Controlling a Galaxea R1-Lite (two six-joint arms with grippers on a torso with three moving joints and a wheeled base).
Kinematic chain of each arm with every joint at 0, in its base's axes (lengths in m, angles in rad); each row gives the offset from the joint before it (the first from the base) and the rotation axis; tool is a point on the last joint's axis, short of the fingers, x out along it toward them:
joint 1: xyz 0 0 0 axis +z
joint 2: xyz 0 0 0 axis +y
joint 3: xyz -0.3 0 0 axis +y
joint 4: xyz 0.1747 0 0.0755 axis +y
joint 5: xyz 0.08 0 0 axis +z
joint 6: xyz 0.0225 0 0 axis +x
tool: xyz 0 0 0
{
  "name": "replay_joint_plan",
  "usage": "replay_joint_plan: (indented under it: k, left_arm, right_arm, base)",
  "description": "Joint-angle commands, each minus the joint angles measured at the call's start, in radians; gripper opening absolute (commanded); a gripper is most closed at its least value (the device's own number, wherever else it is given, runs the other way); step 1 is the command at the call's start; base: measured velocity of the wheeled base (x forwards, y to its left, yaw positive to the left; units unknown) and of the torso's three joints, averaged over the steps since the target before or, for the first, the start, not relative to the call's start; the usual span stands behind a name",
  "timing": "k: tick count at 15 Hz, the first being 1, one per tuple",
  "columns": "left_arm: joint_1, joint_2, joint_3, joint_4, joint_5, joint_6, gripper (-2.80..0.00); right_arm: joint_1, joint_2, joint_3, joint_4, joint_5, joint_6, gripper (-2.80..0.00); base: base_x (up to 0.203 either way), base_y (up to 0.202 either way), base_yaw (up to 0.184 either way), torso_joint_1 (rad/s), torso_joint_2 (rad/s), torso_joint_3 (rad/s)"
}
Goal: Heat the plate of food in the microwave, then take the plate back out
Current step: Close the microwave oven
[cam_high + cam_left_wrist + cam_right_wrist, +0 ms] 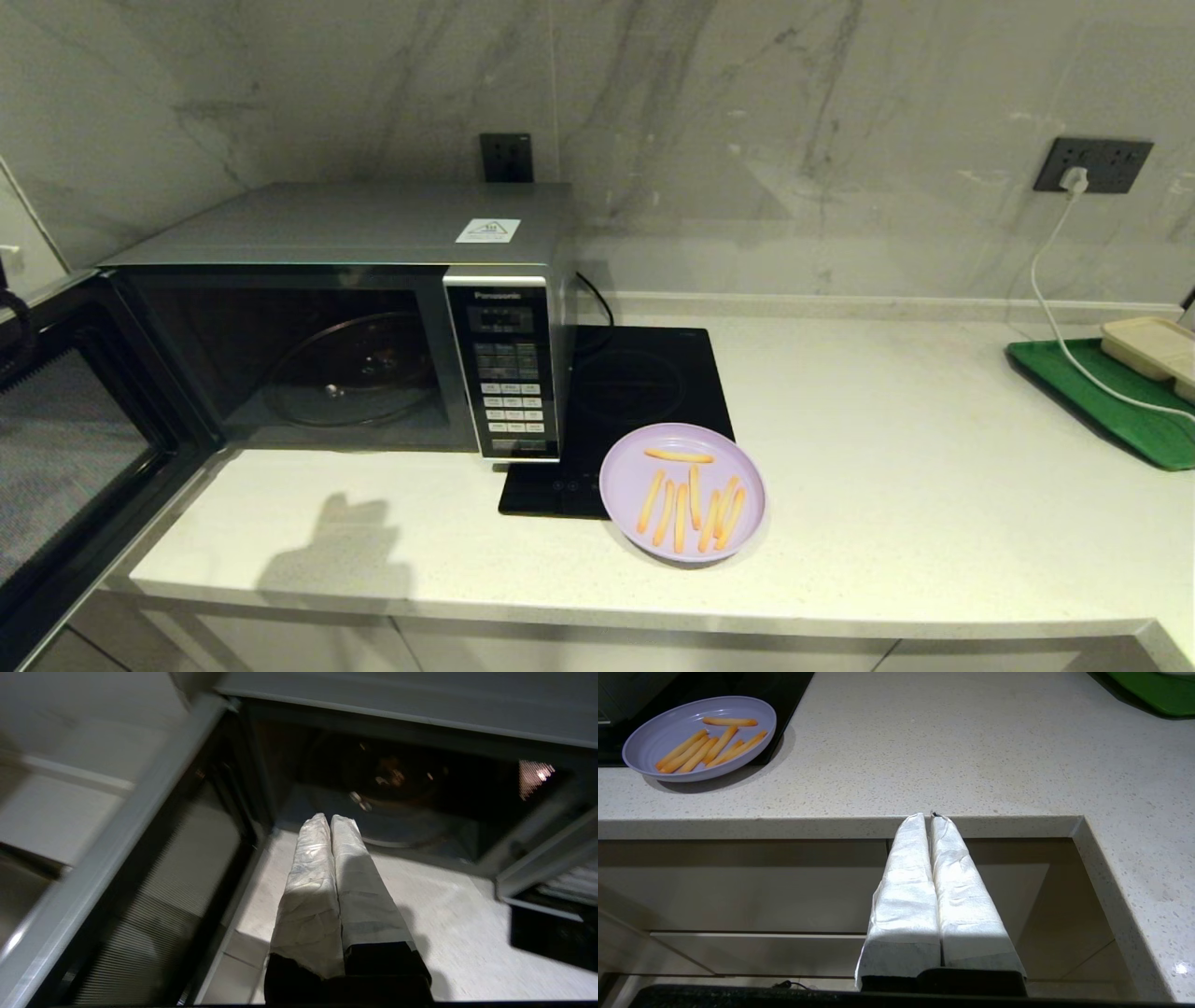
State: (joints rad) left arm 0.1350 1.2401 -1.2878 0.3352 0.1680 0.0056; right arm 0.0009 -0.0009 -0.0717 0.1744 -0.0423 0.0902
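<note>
The pale speckled worktop [887, 439] carried the silver microwave [355, 317] at its left end, the door [75, 439] swung wide open toward the robot's left and the glass turntable [350, 373] visible inside the dark cavity. Just right of the microwave lay a flat black induction cooktop [644, 392], and the lilac plate of food [682, 492] sat partly on its front right corner and partly on the worktop, several fries on it. A green tray [1102, 401] with a beige compartment tray [1153, 347] lay far right, a white cable [1050, 280] running across it. The left hand [331, 817], its white-wrapped fingers pressed together and holding nothing, hovered before the open cavity. The right hand [928, 815], likewise closed and empty, hung at the worktop's front edge, well apart from the plate.
</note>
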Motion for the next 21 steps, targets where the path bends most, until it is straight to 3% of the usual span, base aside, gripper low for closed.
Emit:
replay_joint_plan:
  k: [1, 4, 8, 12, 15, 18, 21]
  left_arm:
    - [0.119, 0.001, -0.038, 0.007, -0.061, 0.029, -2.80]
    - [0.248, 0.081, -0.224, 0.219, -0.143, 0.028, -2.80]
    - [0.395, 0.209, -0.427, 0.510, -0.160, -0.094, -2.80]
    - [0.474, 0.263, -0.437, 0.611, -0.226, -0.107, -2.80]
    - [0.534, 0.315, -0.508, 0.692, -0.284, -0.187, -2.80]
    - [0.589, 0.365, -0.562, 0.681, -0.306, -0.206, -2.80]
    - [0.629, 0.418, -0.564, 0.593, -0.300, -0.205, -2.80]
  right_arm:
    - [0.001, 0.001, 0.000, 0.000, -0.001, 0.000, -2.80]
    - [0.001, 0.001, 0.000, 0.000, -0.001, 0.000, -2.80]
    - [0.001, 0.001, 0.000, 0.000, -0.001, 0.000, -2.80]
    - [0.001, 0.001, 0.000, 0.000, -0.001, 0.000, -2.80]
    - [0.001, 0.001, 0.000, 0.000, -0.001, 0.000, -2.80]
    - [0.001, 0.001, 0.000, 0.000, -0.001, 0.000, -2.80]
    - [0.001, 0.001, 0.000, 0.000, -0.001, 0.000, -2.80]
  base:
    - [0.000, 0.000, 0.000, 0.000, 0.00, 0.000]
    - [0.000, 0.000, 0.000, 0.000, 0.00, 0.000]
    - [0.000, 0.000, 0.000, 0.000, 0.00, 0.000]
    - [0.000, 0.000, 0.000, 0.000, 0.00, 0.000]
    - [0.000, 0.000, 0.000, 0.000, 0.00, 0.000]
    - [0.000, 0.000, 0.000, 0.000, 0.00, 0.000]
    - [0.000, 0.000, 0.000, 0.000, 0.00, 0.000]
